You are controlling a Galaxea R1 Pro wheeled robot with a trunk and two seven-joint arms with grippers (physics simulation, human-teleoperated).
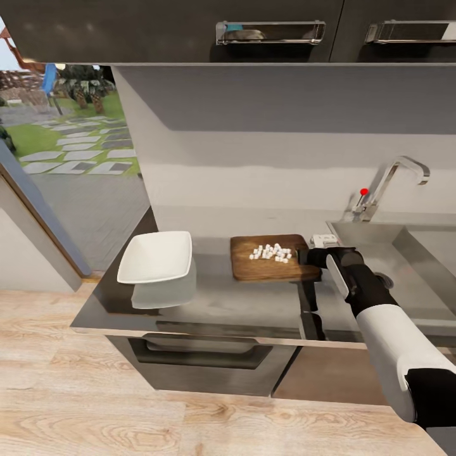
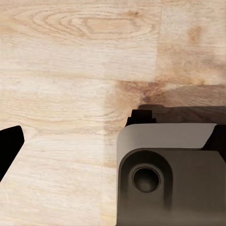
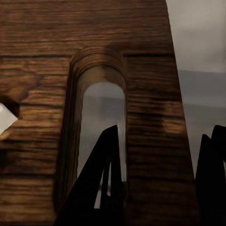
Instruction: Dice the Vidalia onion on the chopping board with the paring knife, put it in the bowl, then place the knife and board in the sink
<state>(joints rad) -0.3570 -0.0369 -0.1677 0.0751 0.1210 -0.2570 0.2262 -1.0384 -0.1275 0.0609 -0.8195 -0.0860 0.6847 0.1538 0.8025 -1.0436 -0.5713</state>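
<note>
No readable writing here. Right gripper (image 3: 157, 181) spread wide, one finger (image 3: 96, 188) in the chopping board (image 1: 269, 261) handle slot, the other beyond its edge. Diced onion (image 1: 271, 252) sits on the board; white bowl (image 1: 156, 256) well left on the countertop (image 1: 221, 304). Left gripper's fingers: cannot tell.

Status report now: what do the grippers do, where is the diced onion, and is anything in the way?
Right gripper open, astride chopping board handle end. Diced onion on the board; bowl empty. Left gripper state unclear. Nothing between board and bowl.
</note>
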